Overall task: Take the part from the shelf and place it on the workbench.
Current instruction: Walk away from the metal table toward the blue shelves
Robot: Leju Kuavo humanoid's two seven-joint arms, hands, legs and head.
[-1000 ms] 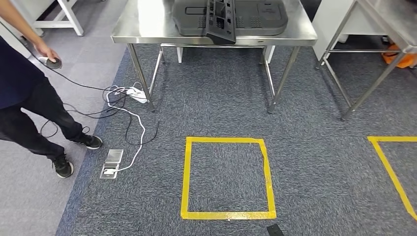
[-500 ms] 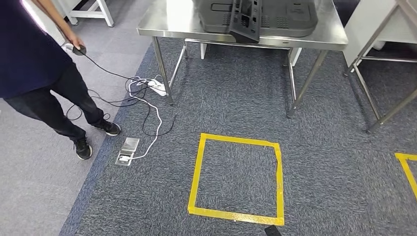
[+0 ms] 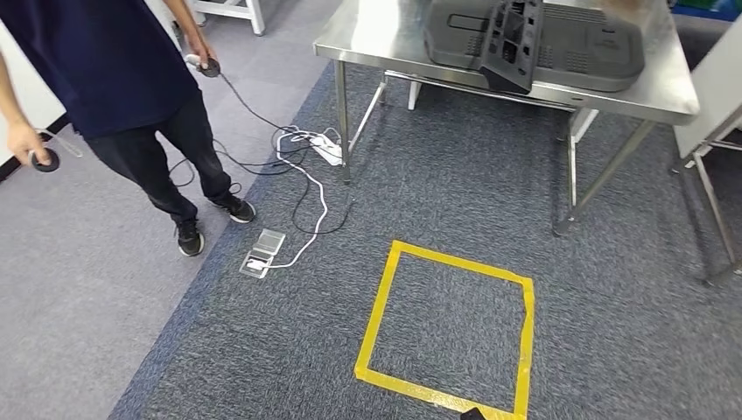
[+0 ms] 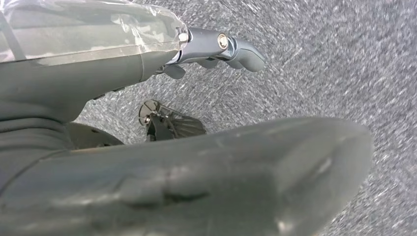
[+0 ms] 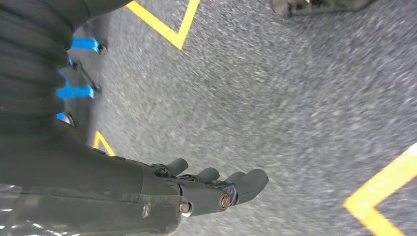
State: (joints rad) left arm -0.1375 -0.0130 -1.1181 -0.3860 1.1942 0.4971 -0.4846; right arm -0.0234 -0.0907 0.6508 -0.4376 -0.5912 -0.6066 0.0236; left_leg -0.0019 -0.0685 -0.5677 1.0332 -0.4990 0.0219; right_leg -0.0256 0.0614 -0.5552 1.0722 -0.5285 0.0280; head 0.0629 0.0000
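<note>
A steel workbench (image 3: 385, 35) stands at the top of the head view. On it lies a large dark grey moulded part (image 3: 586, 48), with a narrower black part (image 3: 512, 35) leaning across its front. My left hand (image 4: 162, 59) hangs above the carpet, fingers (image 4: 231, 46) stretched out and thick thumb (image 4: 236, 167) apart, holding nothing. My right hand (image 5: 196, 191) also hangs over the carpet with its fingers (image 5: 246, 182) loosely extended and nothing in them.
A person (image 3: 114, 70) in dark clothes stands at the left holding a small controller on a cable (image 3: 262, 114). A power strip (image 3: 328, 150), loose cables and a floor socket box (image 3: 262, 254) lie beside the bench leg. A yellow tape square (image 3: 378, 306) marks the carpet. Another table's legs (image 3: 709, 201) stand at the right.
The whole picture has shifted: the camera has turned left, so the bench and tape square sit further right. The person now shows further into the picture.
</note>
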